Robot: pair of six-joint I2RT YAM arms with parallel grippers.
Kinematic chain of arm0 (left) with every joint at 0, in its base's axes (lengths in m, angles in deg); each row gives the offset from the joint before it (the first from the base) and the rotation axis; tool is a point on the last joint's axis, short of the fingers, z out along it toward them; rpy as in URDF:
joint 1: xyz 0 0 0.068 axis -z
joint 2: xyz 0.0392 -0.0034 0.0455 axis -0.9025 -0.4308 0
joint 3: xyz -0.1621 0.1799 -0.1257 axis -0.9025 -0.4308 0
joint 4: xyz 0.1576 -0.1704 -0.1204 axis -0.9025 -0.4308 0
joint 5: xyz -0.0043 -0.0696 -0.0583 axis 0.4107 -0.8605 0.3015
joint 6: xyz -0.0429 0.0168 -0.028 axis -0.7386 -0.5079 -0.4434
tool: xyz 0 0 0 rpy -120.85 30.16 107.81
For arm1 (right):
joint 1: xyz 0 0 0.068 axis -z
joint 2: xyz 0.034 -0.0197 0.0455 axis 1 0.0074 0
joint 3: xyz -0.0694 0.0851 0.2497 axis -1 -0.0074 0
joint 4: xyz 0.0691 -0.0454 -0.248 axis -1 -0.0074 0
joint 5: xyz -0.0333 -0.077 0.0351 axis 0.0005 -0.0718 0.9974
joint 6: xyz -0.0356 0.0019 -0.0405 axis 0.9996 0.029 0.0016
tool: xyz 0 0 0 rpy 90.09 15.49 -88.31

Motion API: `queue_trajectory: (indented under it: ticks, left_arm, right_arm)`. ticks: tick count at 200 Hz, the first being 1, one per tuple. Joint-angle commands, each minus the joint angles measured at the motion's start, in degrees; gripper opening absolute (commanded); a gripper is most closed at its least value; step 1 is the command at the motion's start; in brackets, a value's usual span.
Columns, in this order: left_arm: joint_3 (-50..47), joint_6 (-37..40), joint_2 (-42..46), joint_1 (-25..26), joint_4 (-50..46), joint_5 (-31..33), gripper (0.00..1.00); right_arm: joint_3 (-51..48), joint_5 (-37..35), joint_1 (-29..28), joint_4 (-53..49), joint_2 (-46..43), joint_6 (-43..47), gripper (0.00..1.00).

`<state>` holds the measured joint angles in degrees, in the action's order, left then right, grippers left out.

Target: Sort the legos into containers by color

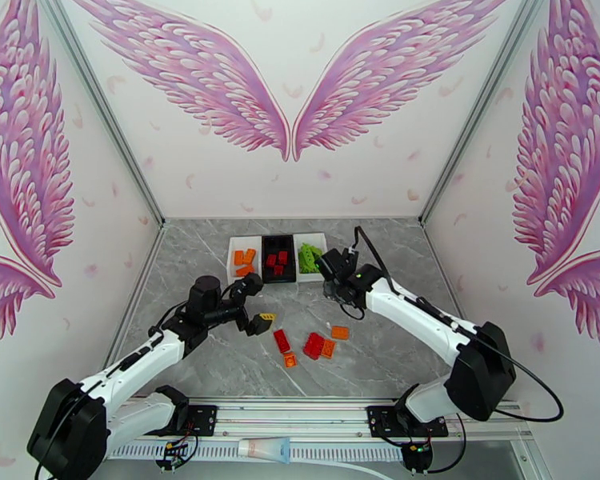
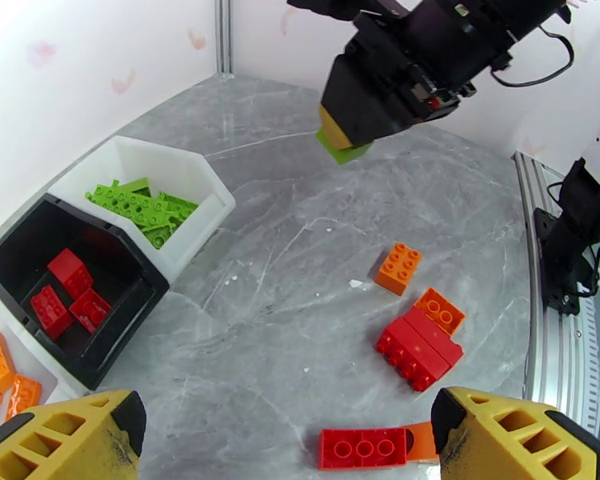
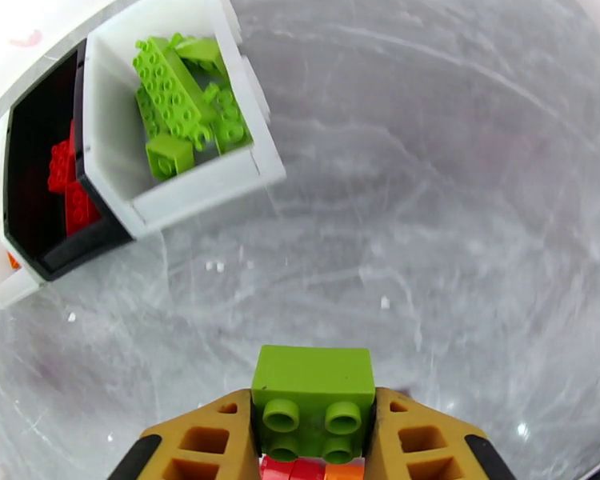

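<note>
Right end effector (image 3: 314, 442) pinching a lime green lego (image 3: 312, 382) above the worktop (image 3: 460, 234), near the white container (image 3: 212, 182) of green bricks (image 3: 176, 90), left end effector (image 2: 288, 434) spread, empty, above loose red and orange legos (image 2: 416, 350)

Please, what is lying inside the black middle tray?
Three red legos lie in the black tray; no other colour shows. In the right wrist view, the near side wall of the black tray covers part of its inside.
</note>
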<state>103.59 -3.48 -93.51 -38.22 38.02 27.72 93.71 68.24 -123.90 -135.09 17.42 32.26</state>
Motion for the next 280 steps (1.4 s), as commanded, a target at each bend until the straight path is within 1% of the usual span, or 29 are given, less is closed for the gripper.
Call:
queue_trajectory:
  ticks: [1, 28, 58, 74, 99, 126, 136, 152, 164, 172, 181, 197, 211, 226, 241, 267, 280]
  left_arm:
    - [3.0, -3.6, -2.0, 0.2, 4.8, 1.7, 0.99]
    - [4.8, -7.6, -4.7, 1.0, 7.6, 4.9, 0.99]
    - [4.8, -12.0, -5.9, 2.6, 9.2, 11.4, 0.99]
    - [4.7, -13.3, -5.2, 3.6, 7.5, 14.6, 0.99]
    - [4.6, -15.3, -3.3, 4.6, 5.1, 19.3, 0.99]
    - [5.4, -17.8, -2.1, 6.3, 0.5, 27.7, 0.99]
    - [5.6, -19.1, -2.0, 7.1, -0.8, 30.8, 0.99]
    - [6.0, -21.9, -2.1, 9.0, -2.1, 35.6, 0.99]
    - [7.1, -24.7, -2.4, 10.2, -4.1, 37.9, 0.99]
    - [8.3, -26.3, -2.8, 11.1, -5.9, 39.5, 0.99]
    - [9.7, -29.0, -3.4, 12.2, -8.4, 41.9, 0.99]
    - [12.4, -34.4, -4.8, 14.0, -13.0, 45.7, 0.99]
    - [14.5, -40.1, -5.7, 15.6, -16.7, 49.4, 0.99]
    - [16.1, -41.9, -6.5, 18.0, -18.3, 52.0, 0.99]
    - [18.4, -45.3, -7.9, 20.1, -21.6, 55.7, 0.99]
    - [22.8, -54.2, -11.4, 23.4, -30.3, 61.4, 0.99]
    - [25.5, -59.2, -13.2, 25.0, -35.7, 62.5, 0.99]
  right_arm:
    - [5.4, -1.9, 2.3, 6.5, 5.1, 9.7, 0.29]
    - [13.5, -1.8, 4.1, 8.1, 13.3, 15.7, 0.29]
    - [23.5, 0.0, 5.2, 8.6, 22.3, 23.3, 0.29]
    - [28.6, 1.0, 5.4, 9.0, 26.6, 26.0, 0.29]
    - [36.7, 2.5, 5.9, 8.6, 33.5, 27.7, 0.29]
    - [45.0, 3.6, 6.5, 6.6, 40.3, 28.8, 0.30]
    - [46.9, 3.8, 6.6, 6.1, 42.0, 29.5, 0.31]
    - [48.3, 3.6, 6.6, 5.8, 43.5, 30.4, 0.36]
    - [48.5, 3.7, 6.6, 5.6, 43.7, 30.2, 0.43]
    - [48.4, 4.3, 6.7, 5.7, 43.4, 30.4, 0.52]
    - [48.0, 5.1, 6.7, 5.7, 42.9, 30.5, 0.59]
    - [46.4, 6.4, 6.6, 5.9, 40.8, 30.6, 0.67]
    - [43.2, 7.3, 6.7, 7.2, 37.7, 31.1, 0.72]
    - [38.7, 8.9, 6.7, 9.6, 33.6, 32.0, 0.77]
    - [34.0, 10.4, 6.9, 11.8, 29.5, 33.6, 0.83]
    - [24.7, 11.9, 7.2, 16.1, 22.0, 36.5, 0.90]
    - [20.7, 13.1, 7.8, 16.0, 17.9, 36.3, 0.96]
